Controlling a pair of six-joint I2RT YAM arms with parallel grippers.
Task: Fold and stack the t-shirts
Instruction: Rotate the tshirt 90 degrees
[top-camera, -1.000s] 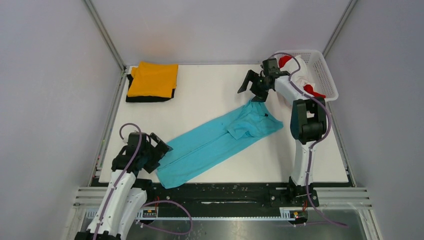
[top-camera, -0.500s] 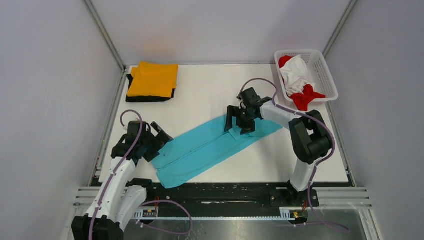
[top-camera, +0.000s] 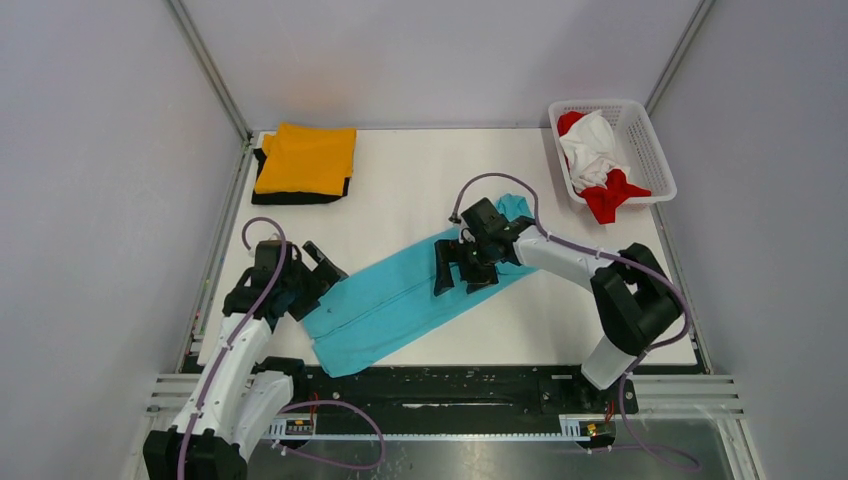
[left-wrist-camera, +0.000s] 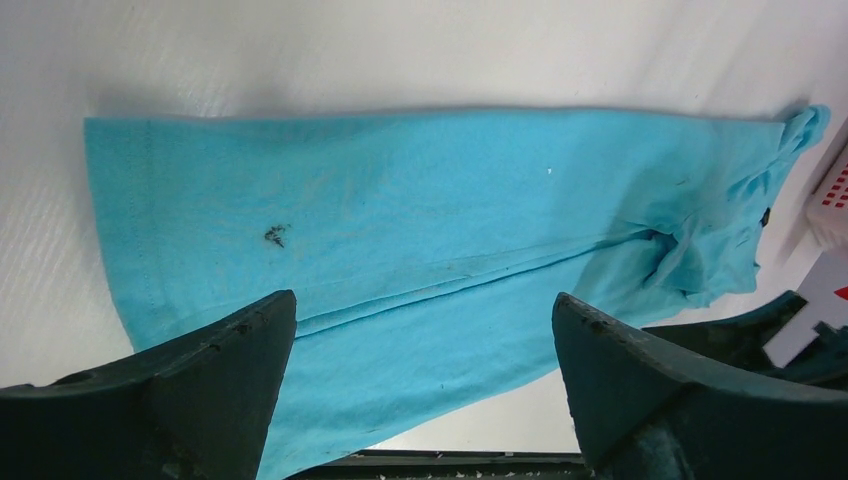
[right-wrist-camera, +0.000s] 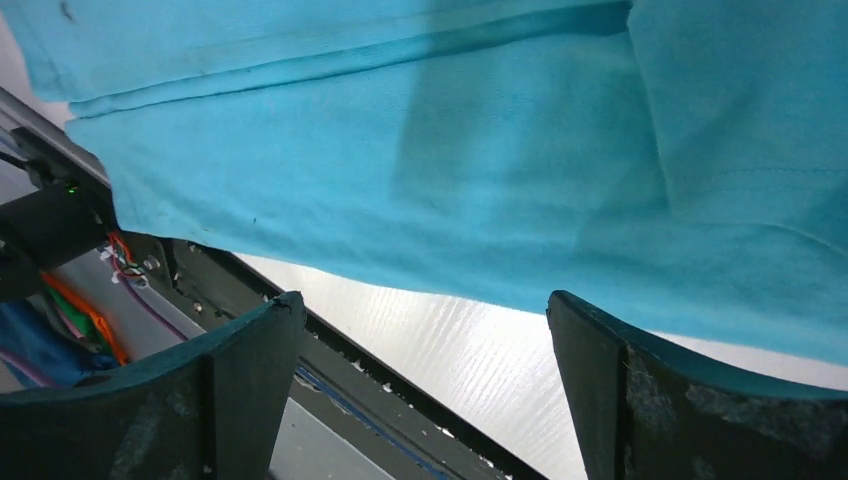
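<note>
- Far left corner of the table (top-camera: 420, 170): I read two shirts as finished. The orange t-shirt (top-camera: 305, 158) lies folded flat on the black t-shirt (top-camera: 290, 198), which shows only as a dark border on the left and near sides.
- Near half, from the near left edge toward the middle: the turquoise t-shirt (top-camera: 390, 300) lies as a long diagonal strip. Its sides are folded in lengthwise and its far end is bunched. I judge it roughly half folded, with the crosswise folds and the move onto the pile left to do.
- Left gripper (top-camera: 312, 278): released, jaws spread wide with nothing between them, poised just beside the strip's near left end.
- Right gripper (top-camera: 462, 272): likewise released, jaws well apart over the strip's far end. I cannot tell whether it touches the cloth.
- Far right corner: the white lattice basket (top-camera: 650, 150) holds the white t-shirt (top-camera: 592, 150) and the red t-shirt (top-camera: 605, 200), both crumpled and unfolded.
- Tally, as I judge it: two of five stacked, one in progress, two not yet begun.
</note>
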